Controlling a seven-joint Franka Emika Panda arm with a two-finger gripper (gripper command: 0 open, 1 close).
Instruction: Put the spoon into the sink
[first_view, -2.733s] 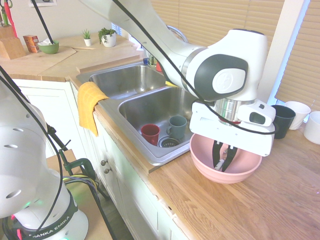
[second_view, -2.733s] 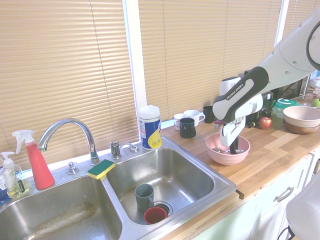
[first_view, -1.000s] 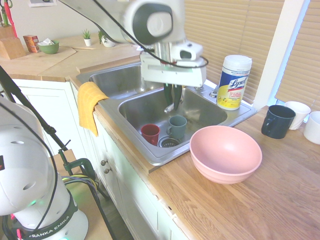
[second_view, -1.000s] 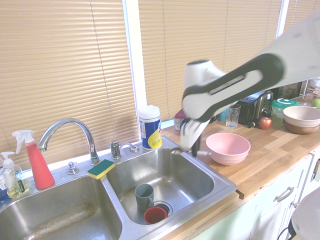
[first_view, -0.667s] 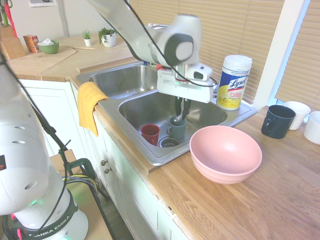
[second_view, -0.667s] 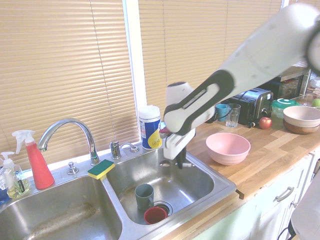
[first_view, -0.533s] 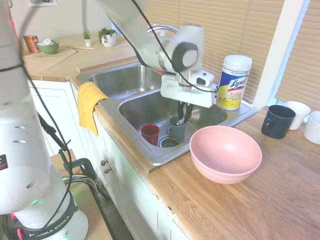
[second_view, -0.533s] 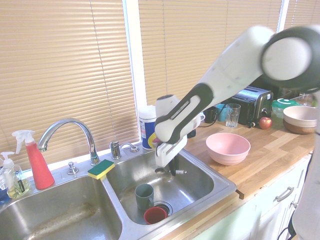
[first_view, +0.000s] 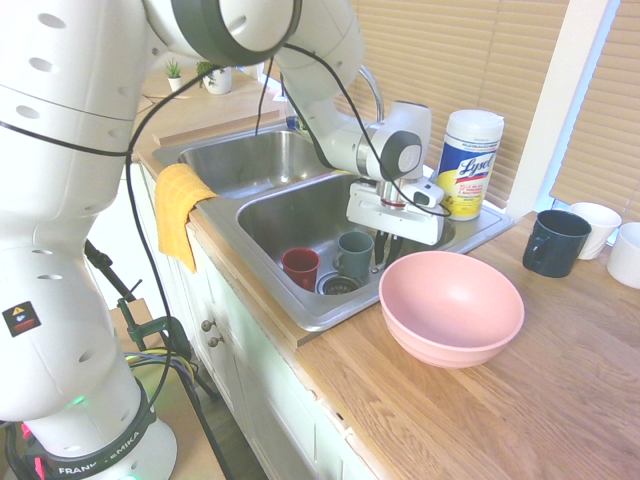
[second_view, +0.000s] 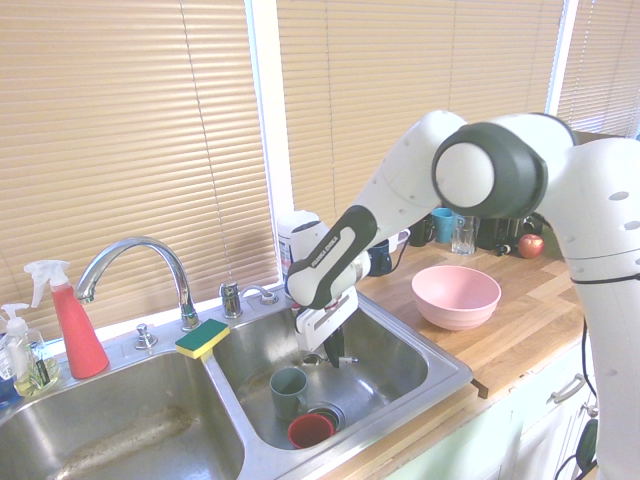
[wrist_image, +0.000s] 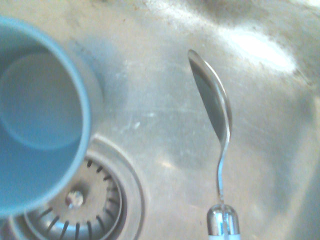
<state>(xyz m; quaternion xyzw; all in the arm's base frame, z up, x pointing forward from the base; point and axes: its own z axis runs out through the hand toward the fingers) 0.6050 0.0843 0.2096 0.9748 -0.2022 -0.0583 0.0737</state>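
The gripper (first_view: 383, 252) is hanging inside the sink (first_view: 300, 215), pointing almost straight down, with its jaws clamped on the spoon (wrist_image: 216, 112). In the wrist view the spoon is reaching out from the gripper with its bowl foremost over bare steel, and only a sliver of the white handle is showing where the grip begins. In the second exterior view a small bright piece of the spoon is just peeking out beside the gripper (second_view: 331, 357), low in the basin and seemingly not yet lying on the floor. So the step in hand is the delivery itself: the carry looks finished and the release is what is pending. The grey cup (first_view: 354, 254) is standing just beside the gripper, the drain (wrist_image: 85, 197) is lying close under it and to 1 side, and the red cup (first_view: 299, 268) is sitting beyond the grey one. The pink bowl (first_view: 452, 307) is resting on the counter, up and outside the basin on the gripper's other side. The next move is calling for little: parting the jaws over this open patch so the spoon is dropping onto steel, not into the grey cup, then lifting straight up without nudging that cup.
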